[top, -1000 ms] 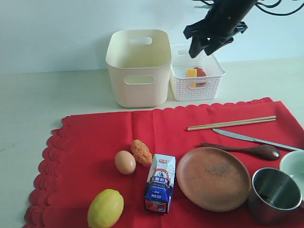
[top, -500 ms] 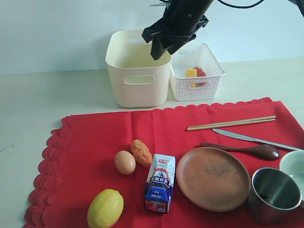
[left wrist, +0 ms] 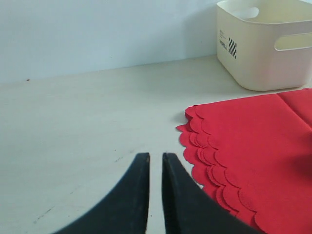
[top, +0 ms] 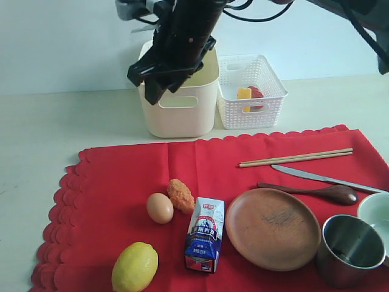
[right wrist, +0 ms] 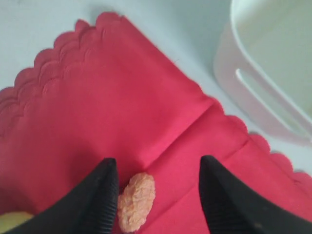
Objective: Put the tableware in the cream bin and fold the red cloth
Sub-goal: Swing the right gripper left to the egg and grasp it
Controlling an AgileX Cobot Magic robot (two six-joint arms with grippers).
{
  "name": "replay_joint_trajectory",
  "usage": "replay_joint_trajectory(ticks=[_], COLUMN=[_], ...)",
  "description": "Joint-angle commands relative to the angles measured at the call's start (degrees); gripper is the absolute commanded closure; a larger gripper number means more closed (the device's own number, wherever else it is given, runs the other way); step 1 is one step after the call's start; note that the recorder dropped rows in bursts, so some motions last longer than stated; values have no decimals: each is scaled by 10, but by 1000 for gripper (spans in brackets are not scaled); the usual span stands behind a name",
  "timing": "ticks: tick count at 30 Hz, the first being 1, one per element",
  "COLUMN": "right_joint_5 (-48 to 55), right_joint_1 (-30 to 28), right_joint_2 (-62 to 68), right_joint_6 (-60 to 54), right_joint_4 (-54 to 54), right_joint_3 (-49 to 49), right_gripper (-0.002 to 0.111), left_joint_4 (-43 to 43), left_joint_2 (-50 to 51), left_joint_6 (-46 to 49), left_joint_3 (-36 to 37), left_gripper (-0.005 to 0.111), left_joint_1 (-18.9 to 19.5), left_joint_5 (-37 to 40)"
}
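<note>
The red cloth (top: 121, 176) lies flat on the table. On its right side rest the chopsticks (top: 296, 157), silver knife (top: 322, 178), dark spoon (top: 316, 191), brown plate (top: 273, 228), steel cup (top: 351, 248) and pale bowl (top: 378, 213). The cream bin (top: 182, 115) stands behind the cloth. My right gripper (top: 159, 85) hangs open and empty in front of the bin's left side, high above the cloth (right wrist: 97, 112). My left gripper (left wrist: 156, 155) is shut on nothing, high over bare table beside the cloth's scalloped edge (left wrist: 204, 161); the exterior view does not show it.
A white lattice basket (top: 252, 97) holding yellow and red food stands right of the bin. On the cloth's left half are an egg (top: 160, 207), a fried nugget (top: 180, 195), a blue-and-white milk carton (top: 205, 234) and a lemon (top: 135, 266).
My right arm has swept left and down, from above the lattice basket, across the cream bin, to the bin's front left. Nothing on the cloth has moved.
</note>
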Motion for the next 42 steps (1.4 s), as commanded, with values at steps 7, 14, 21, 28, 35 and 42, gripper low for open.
replay_joint_trajectory(ticks=[7,14,21,28,35,42], right_joint_5=[-83,-155,-140,-150,-161,-166], right_joint_1=[4,4,7,68,114,124], right_joint_2=[-66,-66,-66,-48,-12,8], right_joint_6=[-7,-10,-70,-67,-15,22], right_joint_4=[-18,-13,51,2,-71,-77], right_joint_3=[201,283,288,288,288,287], right_gripper=[59,59,59,59,59,59], left_joint_4=[3,3,3,3,3,3], left_joint_2=[-3,-3,-3,-3,-3,-3], left_joint_6=[2,2,2,2,2,2], left_joint_3=[0,0,0,0,0,0], left_gripper=[95,95,95,95,95,95], left_joint_1=[-3,-3,-3,-3,-3,-3], left_joint_5=[-3,-3,-3,-3,-3,-3])
